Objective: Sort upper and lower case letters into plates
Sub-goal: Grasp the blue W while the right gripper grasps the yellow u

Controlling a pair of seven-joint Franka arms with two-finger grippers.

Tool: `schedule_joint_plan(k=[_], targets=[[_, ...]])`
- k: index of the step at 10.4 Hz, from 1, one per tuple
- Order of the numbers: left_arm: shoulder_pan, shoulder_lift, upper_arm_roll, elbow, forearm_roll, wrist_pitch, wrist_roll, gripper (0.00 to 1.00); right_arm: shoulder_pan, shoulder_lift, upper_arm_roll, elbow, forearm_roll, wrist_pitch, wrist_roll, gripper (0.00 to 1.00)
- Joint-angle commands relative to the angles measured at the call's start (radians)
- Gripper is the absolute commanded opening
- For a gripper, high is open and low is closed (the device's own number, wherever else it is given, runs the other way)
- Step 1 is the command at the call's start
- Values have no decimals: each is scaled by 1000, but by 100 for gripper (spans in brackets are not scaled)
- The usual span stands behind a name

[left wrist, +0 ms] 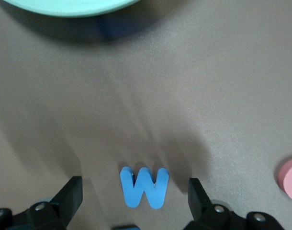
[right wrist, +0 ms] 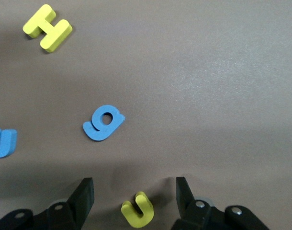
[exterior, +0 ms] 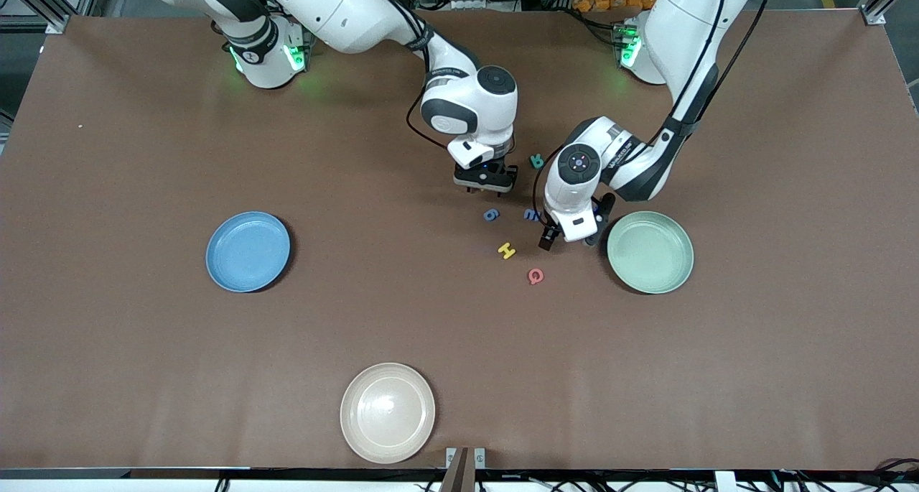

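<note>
My left gripper (left wrist: 134, 203) hangs low over the table beside the mint green plate (exterior: 650, 252), open, with a blue W (left wrist: 145, 187) lying flat between its fingers and touching neither. My right gripper (right wrist: 134, 203) is also open, its fingers apart on either side of a small yellow u-shaped letter (right wrist: 138, 210). Lying loose nearby are a blue g (exterior: 491, 215), a yellow H (exterior: 507, 250), a red Q (exterior: 535, 276) and a teal letter (exterior: 537, 161). The blue plate (exterior: 248, 251) sits toward the right arm's end. In the front view the left gripper (exterior: 572, 235) and right gripper (exterior: 487, 183) hide their letters.
A glossy cream plate (exterior: 388, 413) sits near the table edge closest to the front camera. The mint plate's rim (left wrist: 69, 7) shows in the left wrist view, well away from the W. Both arms crowd the letter cluster at mid-table.
</note>
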Motion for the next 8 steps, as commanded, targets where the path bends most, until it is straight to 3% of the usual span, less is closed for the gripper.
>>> schedule_joint_plan(k=[1,5,8], targets=[[-3,-23,5,-16,33,16,-21,96,3,18,10,22,-33,-11,26,72],[3,8,6,16,40,16,-19,95,3,16,32,22,-33,-9,51,71],[3,29,6,33,51,19,-19,95,1,16,45,12,-86,-11,-6,71]])
